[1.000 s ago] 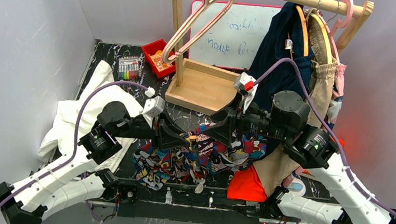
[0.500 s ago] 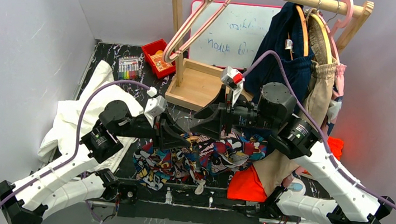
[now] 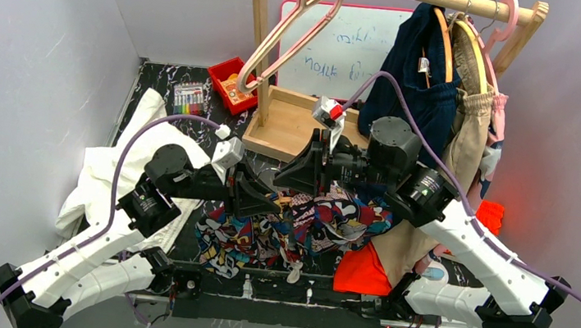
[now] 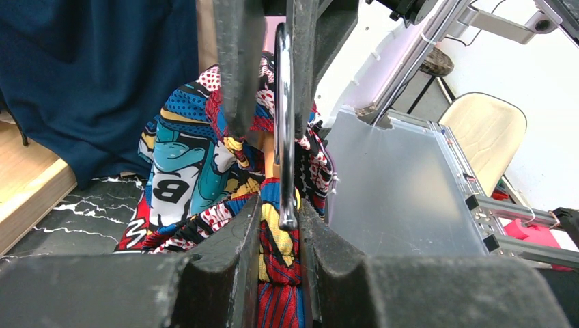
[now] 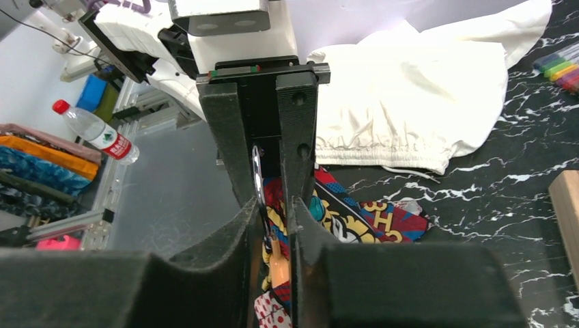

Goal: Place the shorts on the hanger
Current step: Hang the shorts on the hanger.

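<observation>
The comic-print shorts (image 3: 304, 230) lie bunched on the black marbled table in front of both arms. My left gripper (image 3: 266, 201) is shut on a twisted red, blue and yellow fold of the shorts (image 4: 278, 266). The hanger's silver hook (image 4: 283, 102) stands upright just past its fingertips. My right gripper (image 3: 292, 179) faces the left one, its jaws drawn in on the hanger's light-orange neck (image 5: 276, 263), with the hook (image 5: 257, 171) rising between the two grippers. The hanger's bars are hidden under fabric. Printed cloth (image 5: 348, 215) spreads below.
A wooden rack with a tray base (image 3: 296, 123) stands behind, carrying pink hangers (image 3: 295, 24), a navy garment (image 3: 412, 79) and a beige one (image 3: 462, 150). White cloth (image 3: 118, 161) lies at left, orange cloth (image 3: 361, 273) at front right, a red bin (image 3: 230, 83) and markers (image 3: 189, 100) at back.
The right arm has swung left toward the left gripper, and its jaws have narrowed onto the hanger's neck. The left arm has stayed put, still gripping the shorts.
</observation>
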You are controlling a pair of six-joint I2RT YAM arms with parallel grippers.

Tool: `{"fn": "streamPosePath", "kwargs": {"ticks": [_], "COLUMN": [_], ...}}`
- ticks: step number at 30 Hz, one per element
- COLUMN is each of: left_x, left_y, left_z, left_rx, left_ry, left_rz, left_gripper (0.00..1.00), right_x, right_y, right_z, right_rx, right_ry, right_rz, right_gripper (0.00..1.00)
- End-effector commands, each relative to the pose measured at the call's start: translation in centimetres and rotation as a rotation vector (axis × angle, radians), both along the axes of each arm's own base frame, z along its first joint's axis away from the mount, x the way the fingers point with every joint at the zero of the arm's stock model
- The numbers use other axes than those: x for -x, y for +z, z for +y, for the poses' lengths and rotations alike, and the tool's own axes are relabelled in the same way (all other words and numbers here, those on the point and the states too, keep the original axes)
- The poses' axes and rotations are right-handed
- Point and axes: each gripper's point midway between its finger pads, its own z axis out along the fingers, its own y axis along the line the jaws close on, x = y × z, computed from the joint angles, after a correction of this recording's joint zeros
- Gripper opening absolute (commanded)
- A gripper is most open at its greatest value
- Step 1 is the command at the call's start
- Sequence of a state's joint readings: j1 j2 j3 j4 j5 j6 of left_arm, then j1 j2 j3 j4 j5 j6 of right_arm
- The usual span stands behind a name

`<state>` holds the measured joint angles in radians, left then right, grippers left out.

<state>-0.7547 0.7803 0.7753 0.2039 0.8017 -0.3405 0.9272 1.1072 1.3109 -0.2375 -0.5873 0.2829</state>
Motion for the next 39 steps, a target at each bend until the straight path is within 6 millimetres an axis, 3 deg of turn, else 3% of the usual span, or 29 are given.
{"fn": "streamPosePath", "kwargs": {"ticks": [1, 3, 6, 13, 16, 19, 32, 39], "left_x": [0.7, 0.6, 0.2, 0.2, 0.1, -0.1, -2.5, -4.2], "left_y": [3.5, 3.4, 3.1, 2.1, 1.7, 1.4, 0.8, 0.9], "left_z": [0.3, 0.4, 0.5, 1.3, 1.8, 2.3, 4.7, 5.6], "left_rx": [0.073, 0.067, 0.056, 0.025, 0.010, -0.004, -0.064, -0.095], "left_ry": [-0.020, -0.013, 0.017, 0.059, 0.089, 0.125, 0.331, 0.433], "left_rz": [-0.089, -0.088, -0.081, -0.083, -0.089, -0.104, -0.186, -0.213], "left_gripper": [0.00, 0.00, 0.02, 0.31, 0.48, 0.54, 0.51, 0.35], "right_x": [0.1, 0.0, -0.2, -0.7, -0.8, -1.0, 0.2, 0.9], "right_y": [0.6, 0.8, 1.2, 2.5, 2.8, 3.0, 5.2, 6.2], "right_z": [0.0, -0.1, -0.4, -1.6, -2.0, -2.4, -4.9, -6.3], "right_rx": [-0.023, -0.029, -0.049, -0.109, -0.122, -0.130, -0.197, -0.218], "right_ry": [0.000, -0.009, -0.035, -0.119, -0.142, -0.164, -0.200, -0.222], "right_rz": [-0.041, -0.048, -0.064, -0.100, -0.110, -0.115, -0.153, -0.164], "right_gripper": [0.19, 0.01, 0.00, 0.00, 0.00, 0.00, 0.00, 0.00]}}
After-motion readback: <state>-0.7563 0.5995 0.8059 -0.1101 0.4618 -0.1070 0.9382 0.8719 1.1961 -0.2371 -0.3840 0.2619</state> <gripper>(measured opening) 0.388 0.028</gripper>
